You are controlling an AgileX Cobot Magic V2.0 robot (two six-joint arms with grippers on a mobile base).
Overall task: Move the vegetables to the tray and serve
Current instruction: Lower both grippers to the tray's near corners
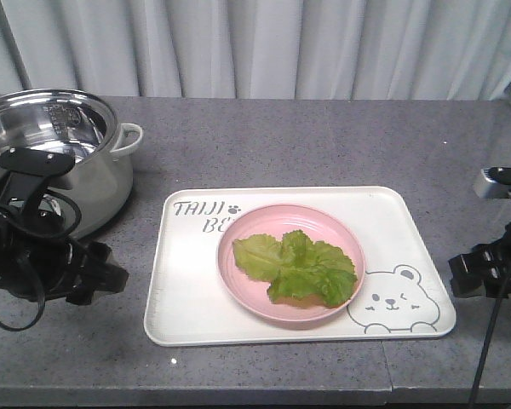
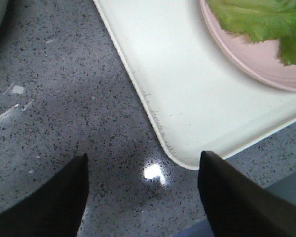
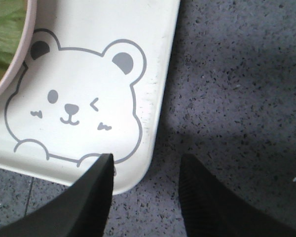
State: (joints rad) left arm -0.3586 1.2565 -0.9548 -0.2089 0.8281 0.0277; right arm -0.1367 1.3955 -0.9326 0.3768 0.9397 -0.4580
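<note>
Vegetables [image 1: 298, 268] lie on pink plate [image 1: 247, 298], which sits mid tray [image 1: 187, 290] — L gripper [image 2: 143, 197] at tray's front-left corner, jaws spread, empty; R gripper [image 3: 145, 197] at front-right corner — jaws likewise apart, gripping nothing

The left gripper [image 1: 111, 274] sat low at the frame's left edge, its fingers [image 2: 49, 202] spread wide and empty. The right gripper [image 1: 460, 274] sat low at the right edge, its fingers [image 3: 84, 197] likewise parted.
</note>
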